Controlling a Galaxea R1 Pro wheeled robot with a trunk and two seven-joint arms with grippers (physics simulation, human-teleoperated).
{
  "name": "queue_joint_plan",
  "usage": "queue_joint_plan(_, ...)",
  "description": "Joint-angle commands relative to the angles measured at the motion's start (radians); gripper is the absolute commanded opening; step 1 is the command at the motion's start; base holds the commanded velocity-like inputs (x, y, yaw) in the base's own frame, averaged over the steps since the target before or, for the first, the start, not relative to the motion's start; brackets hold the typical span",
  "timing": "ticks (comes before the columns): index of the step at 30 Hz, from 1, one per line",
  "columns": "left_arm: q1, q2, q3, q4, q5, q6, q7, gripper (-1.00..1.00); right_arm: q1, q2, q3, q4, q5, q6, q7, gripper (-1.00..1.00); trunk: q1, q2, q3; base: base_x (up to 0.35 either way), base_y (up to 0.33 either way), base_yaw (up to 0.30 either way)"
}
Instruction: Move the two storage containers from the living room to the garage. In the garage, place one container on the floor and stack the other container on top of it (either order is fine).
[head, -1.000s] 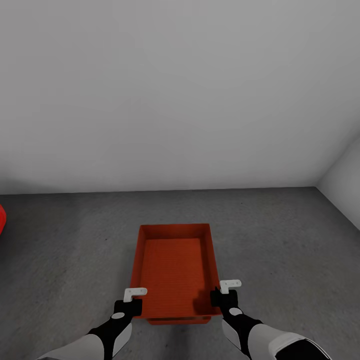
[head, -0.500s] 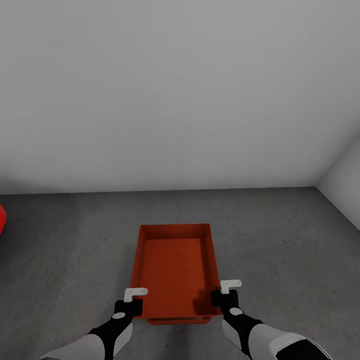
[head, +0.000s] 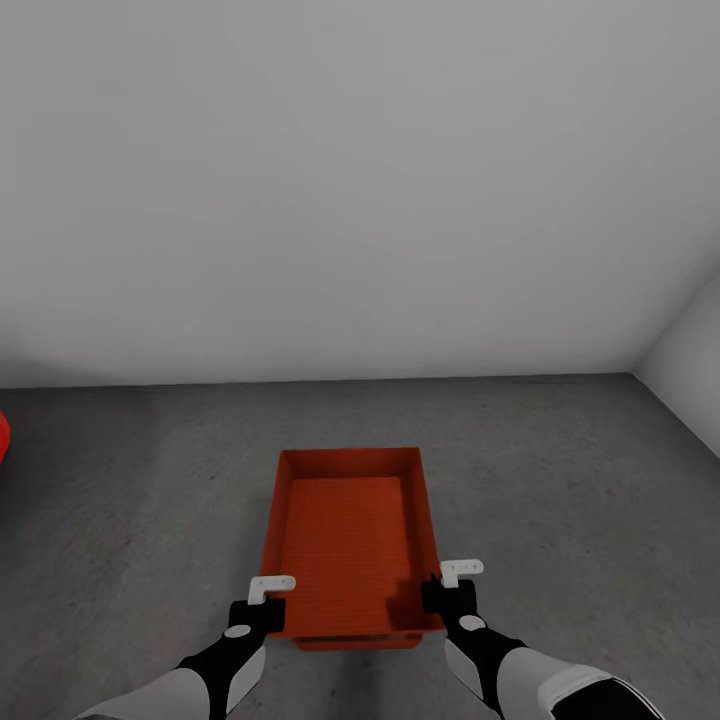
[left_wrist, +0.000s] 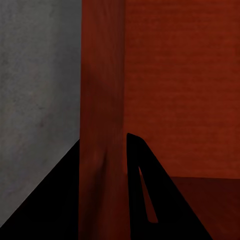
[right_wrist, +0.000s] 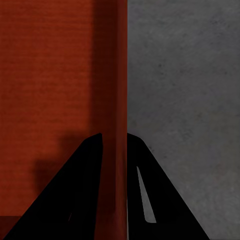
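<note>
From the head: the orange-red thin-walled box bin (head: 350, 540) sits low over the dark grey rough floor (head: 560, 480), by the wall.

Left wrist: the left gripper (left_wrist: 107, 165) pinches its side wall.

Right wrist: the right gripper (right_wrist: 115, 165) pinches the other wall.

Next, I think, set it down and let go.

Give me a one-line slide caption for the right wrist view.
Right pincer clamped on the side wall of the orange-red storage container, one finger inside and one outside, over the grey concrete floor.

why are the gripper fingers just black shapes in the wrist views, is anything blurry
Both wrist views: the fingers sit close to the lens, unlit silhouettes against the container wall. Head view: sharp, soft even light, no glare on the floor.
</note>
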Motion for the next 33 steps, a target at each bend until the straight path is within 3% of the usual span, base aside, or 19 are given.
queue_joint_plan(1,-0.001,-0.001,0.007,-0.001,0.002,-0.003,0.009,-1.00,-0.001,0.014,-0.041,0.002,-0.013,-0.004,-0.004,-1.00,0.004,-0.008,-0.004,0.000,0.000,0.000)
queue_joint_plan(33,-0.001,-0.001,0.007,-0.001,0.001,-0.003,0.010,-1.00,-0.001,0.014,-0.041,0.002,-0.013,-0.003,-0.004,-1.00,0.127,-0.232,-0.104,0.000,0.000,0.000)
